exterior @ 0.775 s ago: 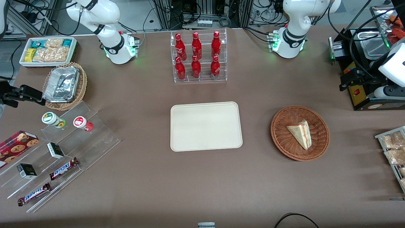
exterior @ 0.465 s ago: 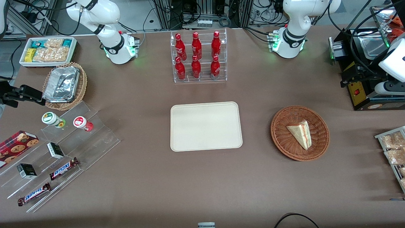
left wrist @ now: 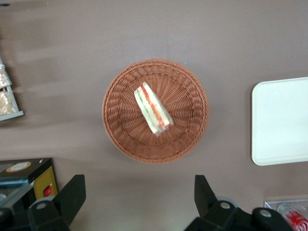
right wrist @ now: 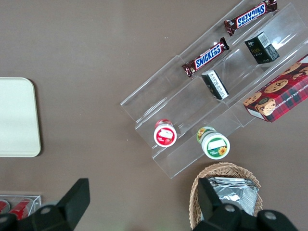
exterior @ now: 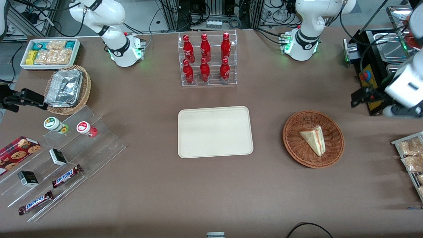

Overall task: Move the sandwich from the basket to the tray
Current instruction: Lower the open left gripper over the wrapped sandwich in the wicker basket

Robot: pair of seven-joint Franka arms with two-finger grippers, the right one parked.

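Note:
The sandwich [exterior: 313, 138], a pale bread wedge with red and green layers along its cut edge, lies in the reddish-brown wicker basket [exterior: 292, 145]. The cream tray [exterior: 214, 132] sits flat at the table's middle, beside the basket, with nothing on it. My left gripper [exterior: 359, 96] hangs above the table toward the working arm's end, a little farther from the front camera than the basket. In the left wrist view the gripper [left wrist: 138, 197] is open and holds nothing, with the sandwich [left wrist: 153, 109], the basket [left wrist: 120, 137] and a piece of the tray [left wrist: 284, 120] in sight.
A clear rack of red bottles [exterior: 206, 59] stands farther back than the tray. A black machine [exterior: 380, 69] and a wire rack of snack packets [exterior: 411, 155] flank the basket at the working arm's end. An acrylic stand with candy bars [exterior: 59, 158] and foil trays [exterior: 64, 87] lie toward the parked arm's end.
My left arm has swung its gripper closer to the basket and nearer to the front camera. The sandwich, basket and tray have not moved.

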